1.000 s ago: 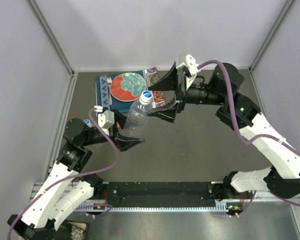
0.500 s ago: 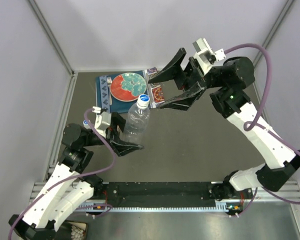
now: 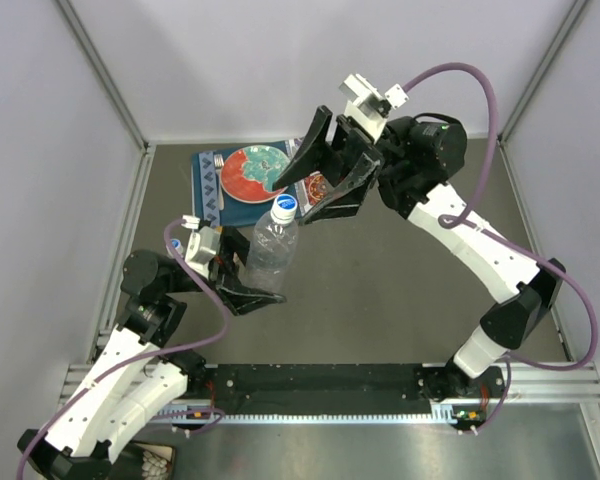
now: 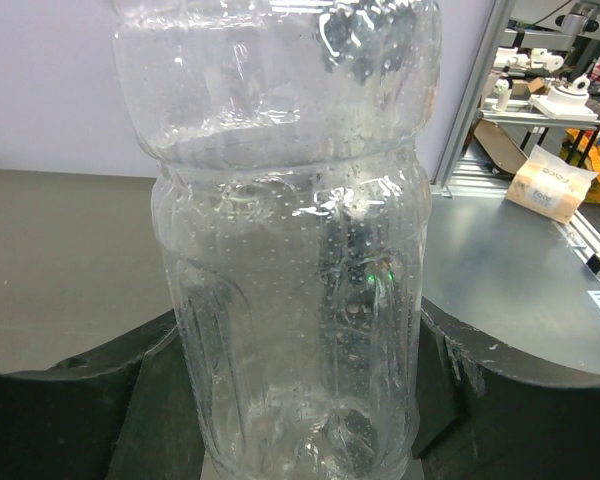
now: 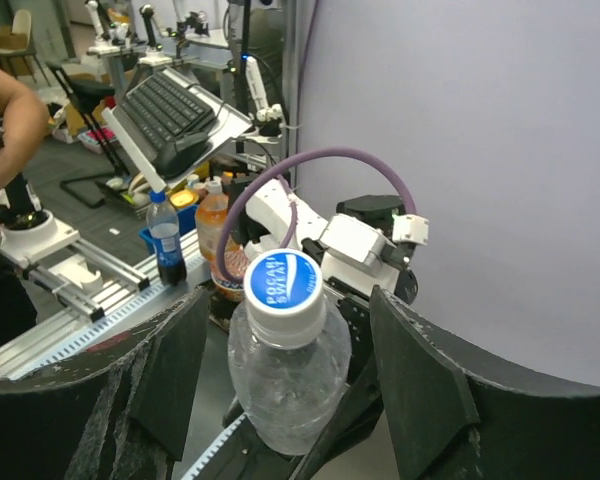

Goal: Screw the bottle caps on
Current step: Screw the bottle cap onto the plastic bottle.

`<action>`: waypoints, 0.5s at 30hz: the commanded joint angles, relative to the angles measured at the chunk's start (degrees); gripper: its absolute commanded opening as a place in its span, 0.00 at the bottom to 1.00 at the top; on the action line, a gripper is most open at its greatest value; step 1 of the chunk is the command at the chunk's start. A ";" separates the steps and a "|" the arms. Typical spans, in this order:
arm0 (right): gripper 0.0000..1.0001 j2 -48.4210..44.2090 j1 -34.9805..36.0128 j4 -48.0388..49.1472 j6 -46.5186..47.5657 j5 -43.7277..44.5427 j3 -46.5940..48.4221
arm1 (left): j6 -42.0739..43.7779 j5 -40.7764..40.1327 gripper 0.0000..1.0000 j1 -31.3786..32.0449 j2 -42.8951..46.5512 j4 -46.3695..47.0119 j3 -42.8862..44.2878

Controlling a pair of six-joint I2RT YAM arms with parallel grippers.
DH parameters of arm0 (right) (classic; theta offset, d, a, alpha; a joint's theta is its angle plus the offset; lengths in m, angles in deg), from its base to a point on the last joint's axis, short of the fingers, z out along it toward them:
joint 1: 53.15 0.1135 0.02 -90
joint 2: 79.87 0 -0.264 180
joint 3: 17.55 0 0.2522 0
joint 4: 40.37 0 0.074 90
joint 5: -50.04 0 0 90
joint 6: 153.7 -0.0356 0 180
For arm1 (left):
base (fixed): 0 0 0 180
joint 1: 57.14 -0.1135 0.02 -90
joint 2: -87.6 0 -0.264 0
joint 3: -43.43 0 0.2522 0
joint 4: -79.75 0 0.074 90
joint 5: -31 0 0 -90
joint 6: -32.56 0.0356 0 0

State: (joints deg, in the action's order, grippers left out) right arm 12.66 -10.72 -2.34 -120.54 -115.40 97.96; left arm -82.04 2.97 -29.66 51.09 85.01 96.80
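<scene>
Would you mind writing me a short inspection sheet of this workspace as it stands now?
Surface: dark grey table; no spills seen.
Job's things: one clear bottle upright, white cap on its neck; how tight it is cannot be told.
Clutter: patterned plate on a blue mat at the back.
Grippers: left gripper shut on the bottle's lower body; right gripper open, fingers either side of the cap, not touching it.
Cables: left arm's purple cable arches left of the bottle; right arm's cable loops above that arm.
Surroundings: white enclosure walls; a keyboard outside the cell.
</scene>
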 commanded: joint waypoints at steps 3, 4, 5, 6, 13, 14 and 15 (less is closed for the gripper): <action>0.60 -0.86 2.04 6.48 -2.66 -1.55 2.84 | -0.10 0.08 0.00 0.02 -0.23 2.51 0.37; 0.59 -1.04 2.47 6.83 -2.84 -1.47 2.66 | -0.01 -0.19 0.00 0.02 -0.23 2.42 0.46; 0.58 -0.86 2.65 6.92 -2.93 -1.55 2.66 | 0.16 -0.54 0.00 0.02 -0.23 2.24 0.46; 0.53 -0.86 2.83 7.01 -3.01 -1.55 2.57 | 0.34 -0.63 0.00 0.02 -0.14 2.07 0.46; 0.45 -0.25 3.35 6.83 -3.10 -1.20 2.66 | 1.13 -1.51 0.00 0.02 -0.31 0.93 0.81; 0.43 -0.25 3.44 6.75 -3.10 -1.20 2.66 | 1.13 -1.51 0.00 -0.06 -0.23 0.92 0.81; 0.42 -0.16 3.44 6.83 -3.10 -1.11 2.66 | 1.22 -1.68 0.00 -0.06 -0.31 0.92 0.90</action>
State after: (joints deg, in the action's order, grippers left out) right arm 12.64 -8.51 1.83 -122.97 -116.27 98.40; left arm -81.08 3.13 -29.55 51.09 85.04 96.80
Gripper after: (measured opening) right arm 0.443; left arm 0.679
